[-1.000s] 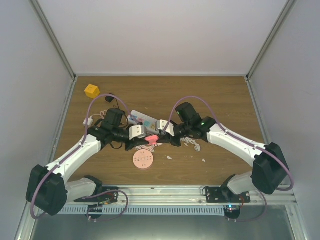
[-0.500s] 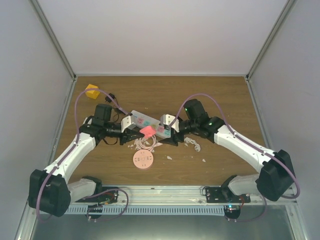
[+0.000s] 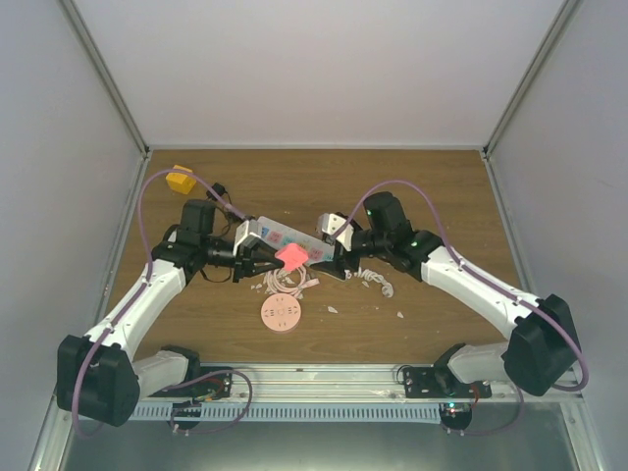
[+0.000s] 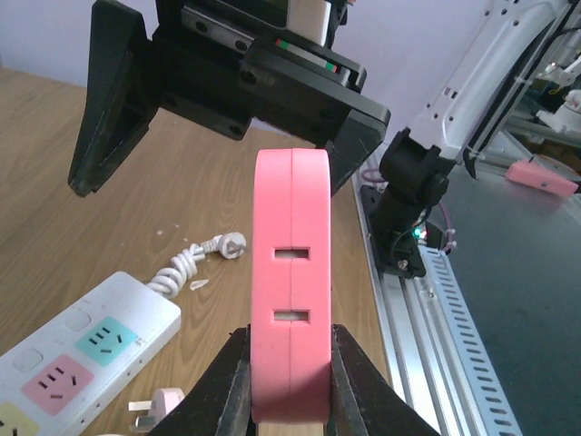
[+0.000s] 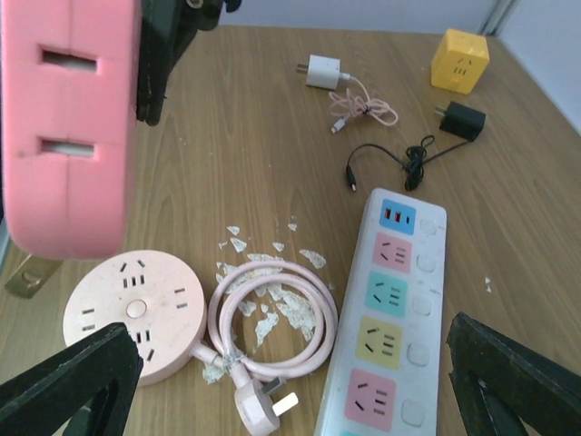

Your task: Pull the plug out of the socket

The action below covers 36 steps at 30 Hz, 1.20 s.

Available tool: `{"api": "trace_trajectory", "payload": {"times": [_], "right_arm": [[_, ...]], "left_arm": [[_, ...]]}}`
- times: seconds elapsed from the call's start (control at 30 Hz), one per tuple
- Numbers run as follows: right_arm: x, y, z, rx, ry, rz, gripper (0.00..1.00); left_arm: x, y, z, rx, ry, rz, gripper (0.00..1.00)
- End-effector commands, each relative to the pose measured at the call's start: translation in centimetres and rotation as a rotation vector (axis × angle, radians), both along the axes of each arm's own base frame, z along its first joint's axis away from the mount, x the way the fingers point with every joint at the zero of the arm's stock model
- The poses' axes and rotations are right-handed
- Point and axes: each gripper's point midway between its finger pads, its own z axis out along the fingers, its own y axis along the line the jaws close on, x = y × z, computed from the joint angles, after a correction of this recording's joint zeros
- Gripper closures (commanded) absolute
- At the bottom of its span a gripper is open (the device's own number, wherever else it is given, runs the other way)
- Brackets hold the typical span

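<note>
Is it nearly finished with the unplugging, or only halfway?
Done, it seems: the flat pink plastic block with two slots is clear of the white plastic power strip, whose visible sockets are empty. In hand: the left fingers pinch the block above the wooden table; the right fingers stand wide open, empty. Left: probably just setting it down.
</note>
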Motion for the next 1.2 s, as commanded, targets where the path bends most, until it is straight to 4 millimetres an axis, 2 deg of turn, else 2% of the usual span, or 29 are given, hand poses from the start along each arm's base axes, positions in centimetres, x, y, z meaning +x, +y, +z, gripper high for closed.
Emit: {"api": "trace_trajectory", "payload": {"times": [0.0, 0.43, 0.7, 1.17], "right_arm": [[-0.7, 1.2, 1.4, 0.069, -0.019, 0.029, 0.07], [-1.4, 2.0, 2.7, 0.095, -0.036, 0.056, 0.08], [-1.0, 2.4, 3.6, 0.112, -0.027, 0.038, 0.1], [0.5, 2.2, 3.0, 0.089, -0.051, -0.033, 0.13]], "left_arm": [[-0.1, -0.2, 2.6, -0.07, -0.052, -0.034, 1.0], [0.6, -0.4, 1.5, -0.049, -0.035, -0.016, 1.0], [0.9, -1.0, 0.9, -0.032, -0.019, -0.016, 1.0], [-0.1, -1.8, -0.1, -0.005, -0.03, -0.053, 1.0]]}}
